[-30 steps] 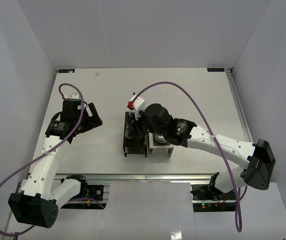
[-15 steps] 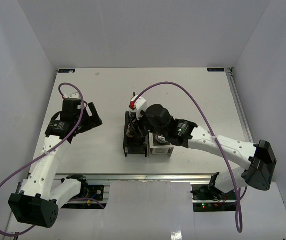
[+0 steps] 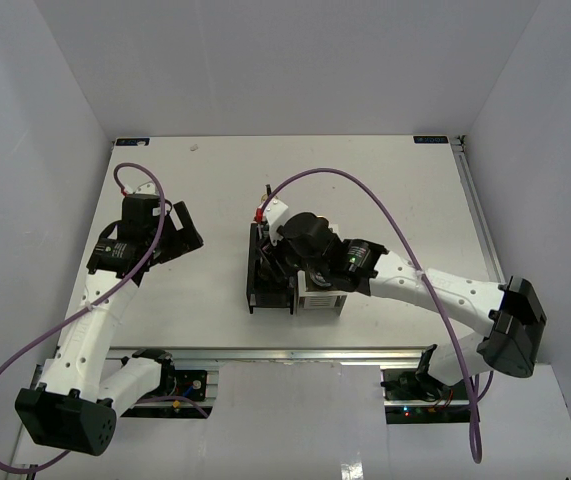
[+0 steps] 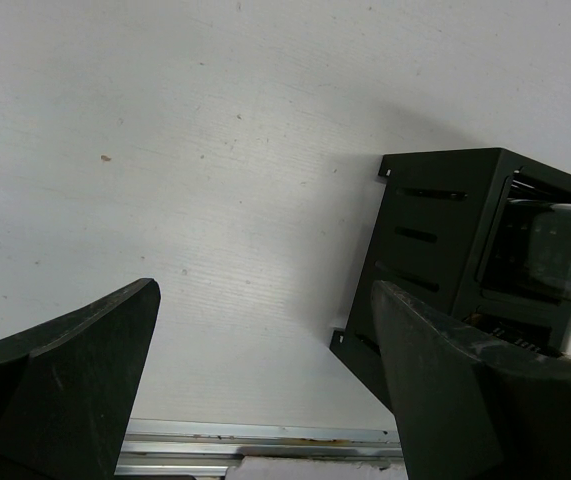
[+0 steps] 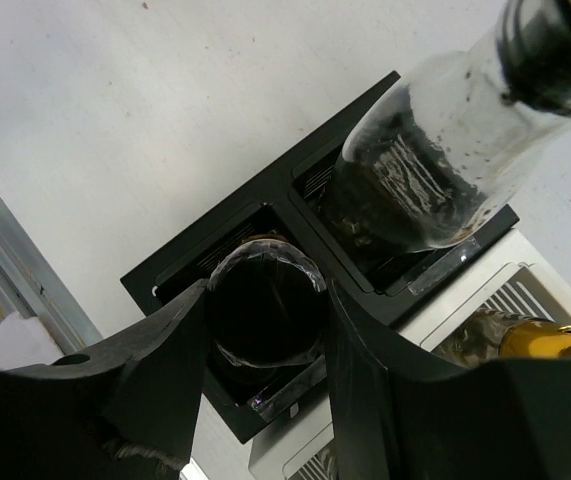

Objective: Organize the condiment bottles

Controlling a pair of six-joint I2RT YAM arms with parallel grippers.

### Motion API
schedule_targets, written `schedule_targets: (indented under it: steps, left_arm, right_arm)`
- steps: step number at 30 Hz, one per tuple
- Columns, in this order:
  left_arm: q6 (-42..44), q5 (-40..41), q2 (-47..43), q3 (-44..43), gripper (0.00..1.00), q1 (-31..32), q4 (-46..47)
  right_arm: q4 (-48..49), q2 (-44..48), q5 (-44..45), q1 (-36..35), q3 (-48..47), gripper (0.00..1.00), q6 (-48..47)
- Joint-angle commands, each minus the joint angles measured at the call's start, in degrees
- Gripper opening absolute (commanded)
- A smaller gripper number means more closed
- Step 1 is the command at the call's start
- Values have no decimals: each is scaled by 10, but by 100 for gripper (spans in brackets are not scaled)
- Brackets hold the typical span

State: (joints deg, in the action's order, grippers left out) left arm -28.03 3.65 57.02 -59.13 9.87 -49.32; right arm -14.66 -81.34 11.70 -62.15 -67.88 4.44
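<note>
- On my overhead feed, the left gripper [image 3: 178,236] hangs over the left side of the table [image 3: 385,180], well apart from the black rack [image 3: 263,296].
- From the left wrist camera, its two fingers [image 4: 65,370] are spread wide with only bare tabletop between them. The rack sits off to the right of that view.
- The right gripper [image 5: 267,295] is down over the rack, near the middle of the table.
- Its fingers [image 5: 155,370] press against both sides of a dark jar [image 5: 265,318], so I read it as clamped on the jar.
- The jar stands upright in the near compartment of the black rack, its round top facing the wrist camera.
- A clear glass bottle [image 5: 415,170] with dark contents stands in the next black compartment, just beside the jar. Its neck leans toward the upper right of the wrist view.
- A gold-necked bottle [image 5: 555,340] sits in the white section [image 3: 321,301] joined to the black rack's right side.
- From overhead, the right arm hides most of what is in the rack.
</note>
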Motion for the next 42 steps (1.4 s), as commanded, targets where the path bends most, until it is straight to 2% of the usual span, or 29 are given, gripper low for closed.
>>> schedule_targets:
  steps: [1, 10, 12, 15, 18, 23, 26, 34, 39, 42]
  left_arm:
    - [3, 0, 0, -23, 98, -2, 1]
    - [1, -6, 1, -26, 98, -2, 2]
    - [1, -6, 1, -25, 98, -2, 3]
    - [1, -5, 0, -21, 98, -2, 5]
    - [1, -5, 0, -15, 98, -2, 7]
    - [1, -6, 0, -8, 98, -2, 12]
    - [1, -5, 0, -7, 98, -2, 12]
    - [5, -10, -1, -7, 98, -2, 11]
    - [18, -36, 2, -25, 98, -2, 14]
    - [36, -88, 3, -59, 98, -2, 12]
  right_arm:
    - [-38, -8, 51, 5, -16, 8, -20]
    - [-20, -29, 19, -1, -24, 8, -33]
    - [-20, -37, 19, -5, -31, 17, -40]
    - [-20, -46, 25, -13, -40, 38, -42]
    - [-19, -53, 29, -19, -43, 50, -42]
    - [-17, -60, 34, -23, -43, 58, -42]
    - [-16, -65, 35, -25, -46, 67, -42]
    - [-26, -64, 41, -27, -68, 70, -42]
    - [-71, -56, 37, -34, -128, 70, -42]
    - [-97, -27, 16, -38, -146, 70, -41]
